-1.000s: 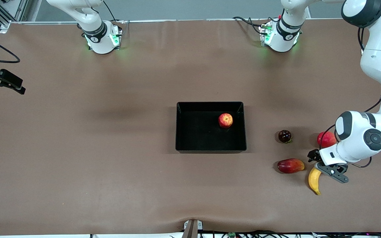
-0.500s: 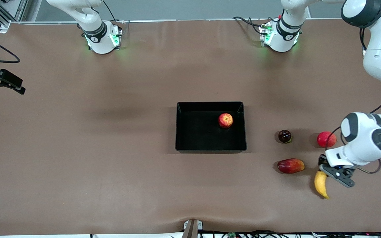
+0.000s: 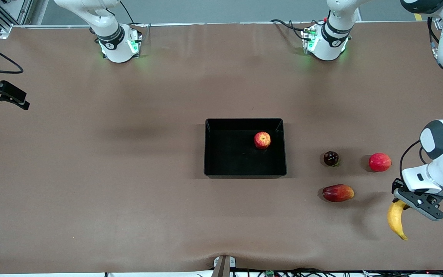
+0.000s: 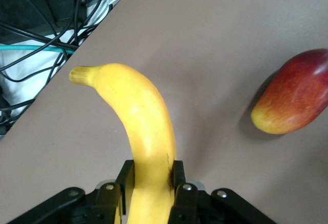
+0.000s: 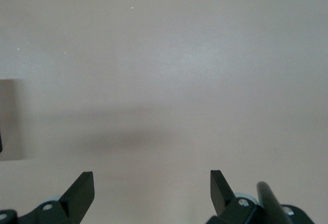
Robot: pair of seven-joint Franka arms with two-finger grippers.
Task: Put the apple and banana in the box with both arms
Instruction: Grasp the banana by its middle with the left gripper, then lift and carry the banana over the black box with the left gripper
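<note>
1. Brown tabletop [image 3: 129,184] all round; my left gripper [image 3: 406,204] is clamped on the banana [image 3: 395,220], up over the table's left-arm end.
2. My right gripper [image 5: 152,189] waits with its fingers spread wide over bare table.
3. Apple [image 3: 262,140] sits inside the box [image 3: 210,169], which lies at about nine o'clock from the banana.
4. I'd carry high and level, clearing the mango-like fruit [image 3: 338,192] and the box wall.
5. Table edge is close at five o'clock; open room lies toward the box.
</note>
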